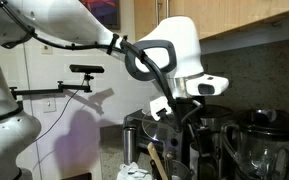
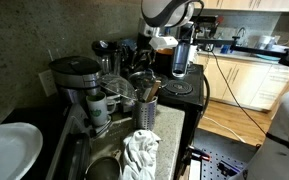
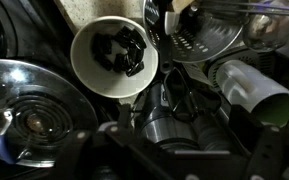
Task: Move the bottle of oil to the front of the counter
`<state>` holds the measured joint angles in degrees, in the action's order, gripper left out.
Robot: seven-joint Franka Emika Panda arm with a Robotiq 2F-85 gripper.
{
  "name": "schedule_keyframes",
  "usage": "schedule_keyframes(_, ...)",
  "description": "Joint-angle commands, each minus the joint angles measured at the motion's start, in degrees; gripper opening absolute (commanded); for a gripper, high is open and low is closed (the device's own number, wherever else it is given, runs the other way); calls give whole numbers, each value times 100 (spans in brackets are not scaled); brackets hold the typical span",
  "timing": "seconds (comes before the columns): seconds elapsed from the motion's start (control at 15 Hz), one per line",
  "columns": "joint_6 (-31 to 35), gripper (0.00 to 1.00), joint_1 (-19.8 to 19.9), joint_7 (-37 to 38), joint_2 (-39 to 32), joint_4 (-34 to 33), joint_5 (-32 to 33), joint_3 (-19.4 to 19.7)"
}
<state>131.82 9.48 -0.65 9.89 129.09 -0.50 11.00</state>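
In the wrist view a pale whitish mug with a green inside is standing upright at the right among the appliances. My gripper (image 3: 174,160) hangs amid the clutter, left of the mug. Its dark fingers are spread wide at the bottom edge with nothing between them. In both exterior views the gripper (image 1: 181,103) (image 2: 165,44) is low at the back of the counter (image 2: 174,128), among the appliances. I cannot pick out the bottle of oil with certainty in the exterior views.
A white cup with dark pieces (image 3: 114,55) and a glass lid (image 3: 29,115) lie below the wrist. Dark blender jugs (image 1: 261,148), a coffee maker (image 2: 76,78), a utensil holder (image 2: 147,103), a white cloth (image 2: 139,155) and a white plate (image 2: 9,150) crowd the counter.
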Motion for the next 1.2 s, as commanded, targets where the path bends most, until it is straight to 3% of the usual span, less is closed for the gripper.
schedule_keyframes(0.0,141,100,-127,-54,-441,-384,-420,-66)
schedule_keyframes(0.47,419,100,-167,8,-800,-638,-423,-193)
schedule_keyframes(0.53,466,95,-161,21,-830,-648,-407,-193)
schedule_keyframes(0.6,496,74,-157,20,-857,-655,-401,-191)
schedule_keyframes(0.73,519,69,-152,21,-889,-658,-410,-191)
schedule_keyframes(1.13,591,22,-160,15,-870,-608,-404,-202)
